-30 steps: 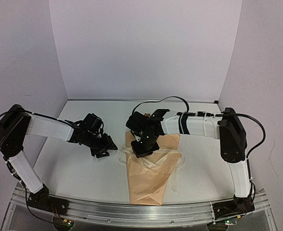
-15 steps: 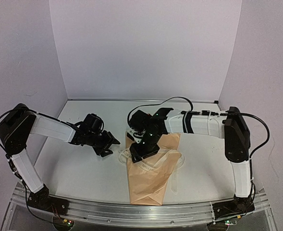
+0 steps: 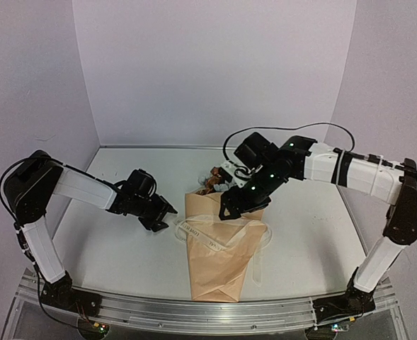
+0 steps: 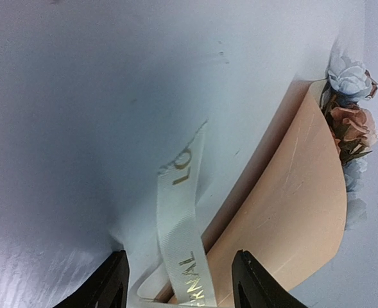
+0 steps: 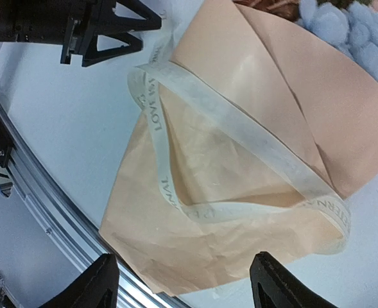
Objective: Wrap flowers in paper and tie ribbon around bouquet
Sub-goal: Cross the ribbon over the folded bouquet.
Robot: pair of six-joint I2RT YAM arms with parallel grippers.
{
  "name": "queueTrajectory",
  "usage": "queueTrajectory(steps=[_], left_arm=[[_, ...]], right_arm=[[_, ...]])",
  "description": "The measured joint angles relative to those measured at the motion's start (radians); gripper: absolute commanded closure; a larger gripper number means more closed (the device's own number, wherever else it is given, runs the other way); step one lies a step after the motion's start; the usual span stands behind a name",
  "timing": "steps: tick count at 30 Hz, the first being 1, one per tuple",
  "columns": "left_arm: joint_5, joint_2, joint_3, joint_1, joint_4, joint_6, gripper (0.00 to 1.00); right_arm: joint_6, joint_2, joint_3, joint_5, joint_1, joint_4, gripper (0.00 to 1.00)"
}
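Ribbon (image 4: 179, 234) lies looped across the bouquet (image 3: 219, 265), from which the right gripper (image 3: 227, 210) has lifted away, its fingers now spread. The ribbon's left end lies just ahead of the left gripper (image 3: 167, 212), the nearer one, between its spread fingers and unpinched. The cone runs crosswise to that reach.

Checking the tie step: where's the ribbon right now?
Top view, centre of the table: the ribbon lies looped loosely across the middle of the bouquet, with its left end just beside the left gripper.
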Motion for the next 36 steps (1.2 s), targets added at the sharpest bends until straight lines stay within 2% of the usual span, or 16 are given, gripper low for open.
queueTrajectory(steps=[4, 10, 20, 29, 36], left_arm=[[0.0, 0.046, 0.051, -0.011, 0.004, -0.021, 0.48], [-0.009, 0.059, 0.056, -0.041, 0.009, -0.071, 0.59], [-0.011, 0.104, 0.076, -0.054, 0.032, -0.102, 0.98], [-0.057, 0.107, 0.076, -0.054, 0.033, -0.029, 1.0], [-0.138, 0.066, 0.076, -0.045, -0.032, 0.065, 1.0]], right_arm=[[0.0, -0.078, -0.086, 0.019, -0.037, -0.009, 0.28], [0.008, -0.15, -0.208, 0.044, -0.078, -0.004, 0.28], [0.049, -0.225, -0.339, 0.075, -0.135, 0.016, 0.28], [0.086, -0.231, -0.412, 0.083, -0.158, 0.042, 0.28], [0.088, -0.23, -0.471, 0.083, -0.195, 0.11, 0.28]])
